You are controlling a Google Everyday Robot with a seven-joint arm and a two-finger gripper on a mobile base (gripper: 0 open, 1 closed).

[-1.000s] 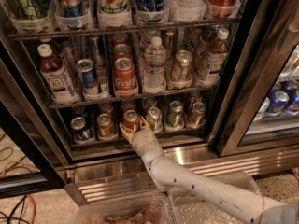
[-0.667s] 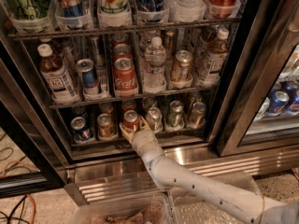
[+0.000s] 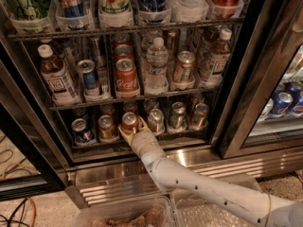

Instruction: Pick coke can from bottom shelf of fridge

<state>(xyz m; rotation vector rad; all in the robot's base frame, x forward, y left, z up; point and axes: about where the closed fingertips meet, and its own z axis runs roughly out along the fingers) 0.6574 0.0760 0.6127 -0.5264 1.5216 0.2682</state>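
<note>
The coke can (image 3: 129, 120), small and red with a silver top, stands third from the left on the bottom shelf (image 3: 185, 132) of the fridge (image 3: 235, 109). My gripper (image 3: 130, 131) is right at the lower front of this can, at the rack's edge. My white arm (image 3: 199, 186) reaches up to it from the lower right. To the can's left stand a gold-brown can (image 3: 106, 127) and a blue can (image 3: 81, 129). To its right stands a silver can (image 3: 155, 120), close beside it.
The rack above holds a larger Coke can (image 3: 126, 77), a water bottle (image 3: 156, 65) and tea bottles. The shiny ribbed steel base (image 3: 118, 187) lies below the shelf. A clear bin (image 3: 123, 214) sits at the bottom. A second cooler door (image 3: 279, 103) is at the right.
</note>
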